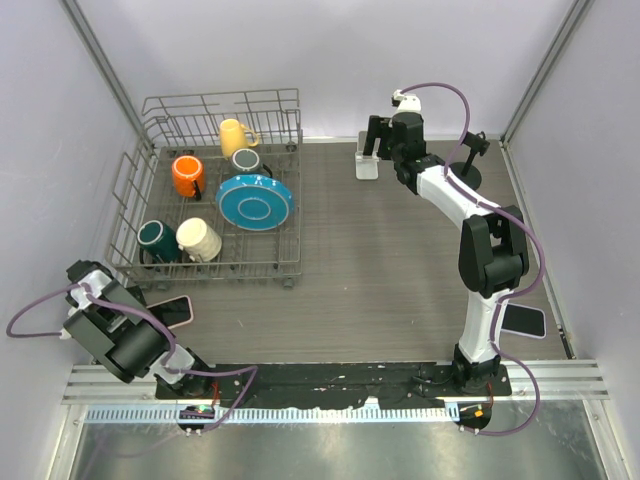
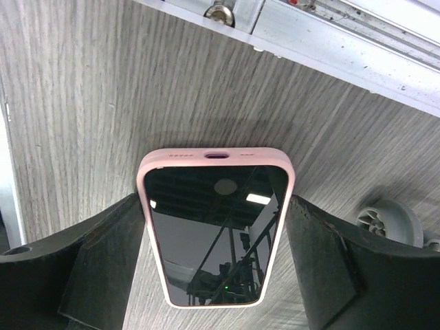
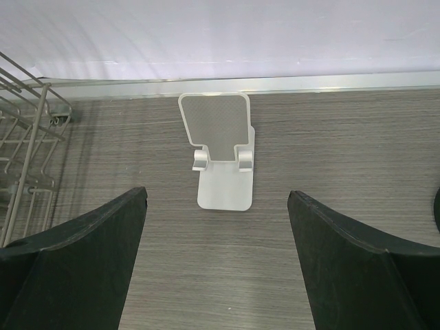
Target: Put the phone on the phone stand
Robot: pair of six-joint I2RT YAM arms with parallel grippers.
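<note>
Top external view: I see the pink-cased phone (image 1: 172, 310) lying flat on the surface (image 1: 380, 270) at the near left corner. It is well apart from the phone stand (image 1: 367, 163), which sits at the far side, just right of the dish rack (image 1: 222, 100).
Done so far: nothing that counts, as I judge it. The phone is screen up on the surface and the stand's cradle is bare.
Left fingers (image 2: 103, 261): spread wide, one on each long side of the phone, with their inner faces right at its pink edges. I cannot tell whether they pinch it or only flank it.
Right fingers (image 3: 89, 254): wide apart with nothing between them, hanging just in front of the stand and pointed at it (perhaps to steady it, though that is my guess).
Left to do: grip the phone, lift it, carry it across the surface and set it on the stand's ledge. That is nearly the whole job.
Phones: two, the pink-cased one at the left fingers and a second phone (image 1: 524, 321) lying by the right arm's base.
Phone stands: one.
Mugs: five in the rack, namely yellow (image 1: 235, 135), orange (image 1: 187, 175), grey (image 1: 246, 160), dark green (image 1: 155, 237) and cream (image 1: 198, 240).
Plates: one blue plate (image 1: 255, 200) in the rack.
</note>
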